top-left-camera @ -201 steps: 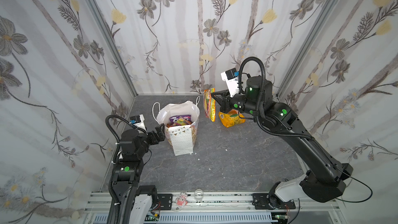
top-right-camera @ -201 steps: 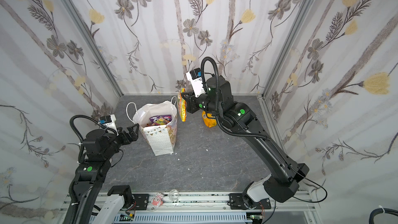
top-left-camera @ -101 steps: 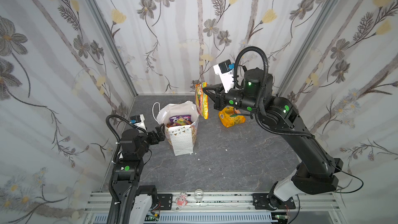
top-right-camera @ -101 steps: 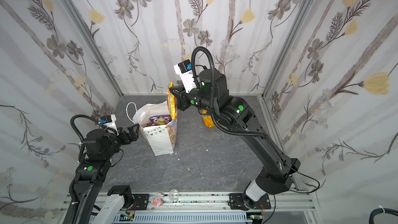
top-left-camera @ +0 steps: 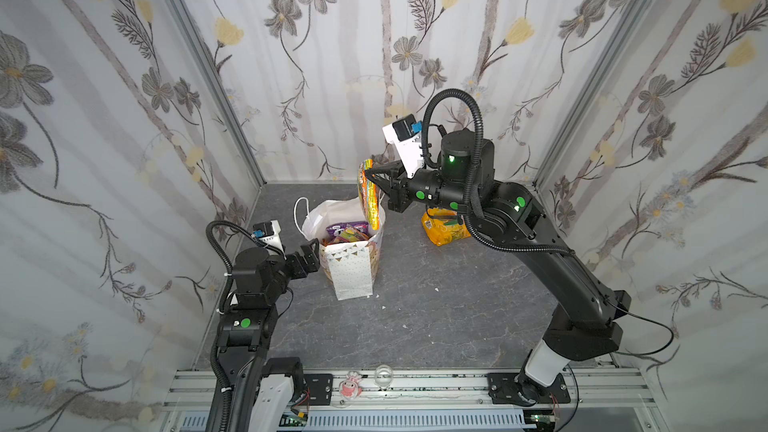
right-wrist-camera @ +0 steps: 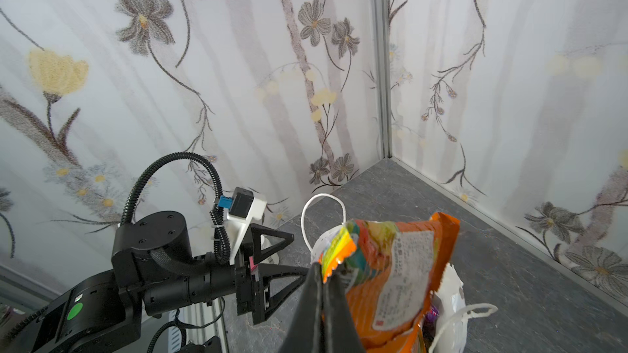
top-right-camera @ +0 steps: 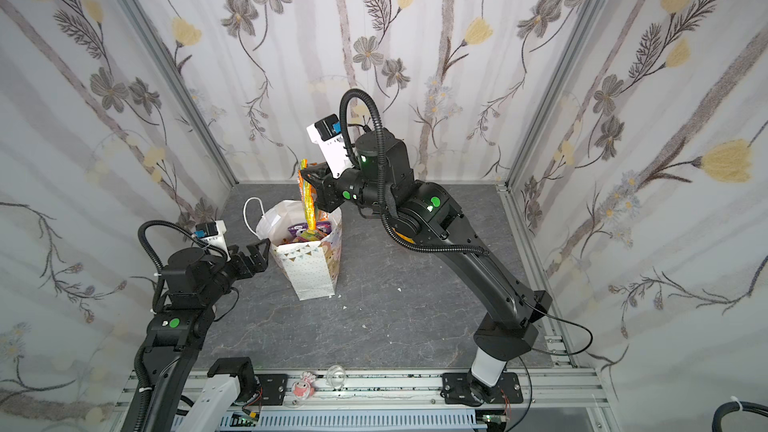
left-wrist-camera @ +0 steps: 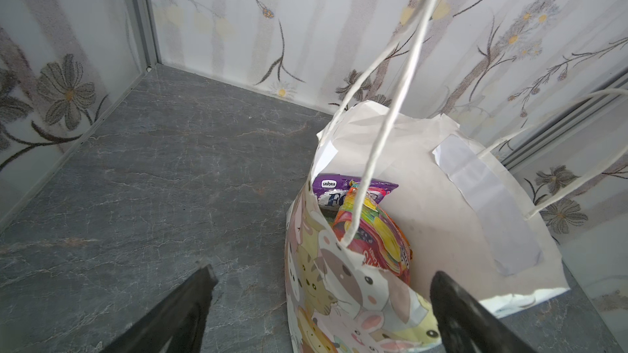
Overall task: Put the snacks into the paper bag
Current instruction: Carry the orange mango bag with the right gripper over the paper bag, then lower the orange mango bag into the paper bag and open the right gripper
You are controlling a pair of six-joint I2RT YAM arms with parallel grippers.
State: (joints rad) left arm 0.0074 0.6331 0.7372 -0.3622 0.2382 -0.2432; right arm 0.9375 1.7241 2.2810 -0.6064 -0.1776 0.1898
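Hanging over one bag [top-left-camera: 352, 270], one packet [top-left-camera: 369, 197]

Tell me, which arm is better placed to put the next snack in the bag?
The right. The right tool is shut on an orange packet hanging over the open mouth of the paper bag; the left tool is open, holding nothing, beside the bag.

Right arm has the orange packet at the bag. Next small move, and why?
Probably lower the right gripper a little further, then open it. It is shut on the orange packet, which hangs upright with its lower end at the paper bag's open mouth, close to one rim. Going lower first should stop it catching that rim. The left gripper stands open beside the bag.
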